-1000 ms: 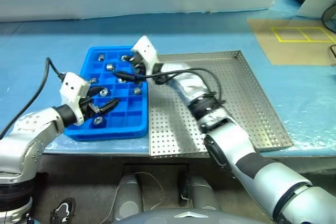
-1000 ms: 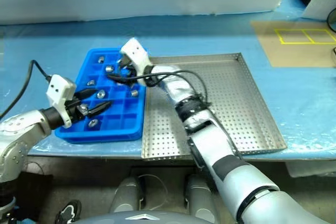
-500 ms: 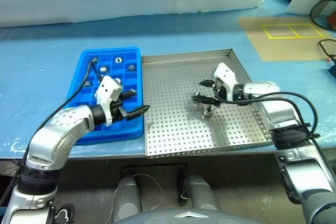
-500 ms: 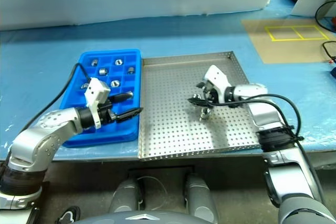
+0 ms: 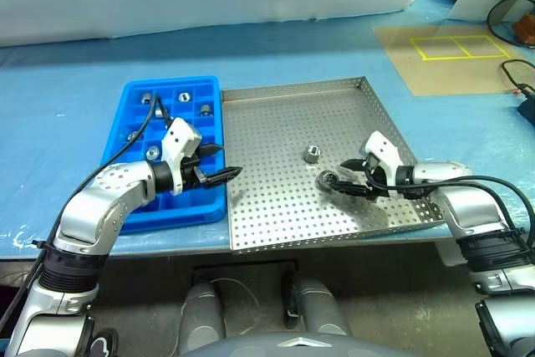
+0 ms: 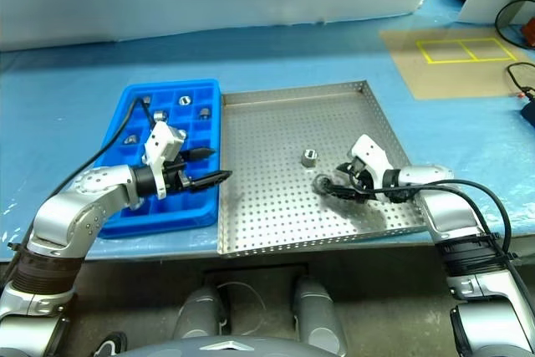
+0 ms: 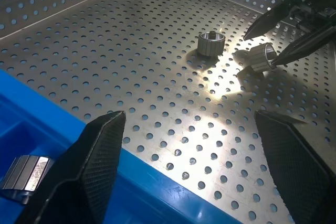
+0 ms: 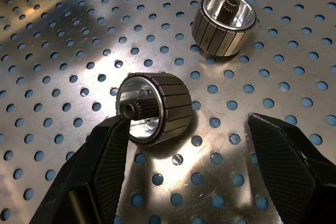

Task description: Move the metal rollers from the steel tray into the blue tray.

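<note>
Left gripper [image 5: 219, 165] open, empty, at blue tray's [image 5: 132, 94] right edge; rollers lie well right of it. Right gripper [image 5: 344, 177] open, empty, low over steel tray [image 5: 276, 215]. Near roller [image 8: 155, 107] on its side just ahead between fingers, touching 1 fingertip [image 8: 125, 121]; open end toward that fingertip. 2nd roller [image 5: 312, 154] beyond, upright. Right arm nearer. No writing legible.

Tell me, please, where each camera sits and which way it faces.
Head views: look forward and down at the steel tray, the blue tray and both arms.
Left wrist view: looks along the open left pincer across the steel tray.
Right wrist view: looks down past the open right pincer.
Shared: two metal rollers.
</note>
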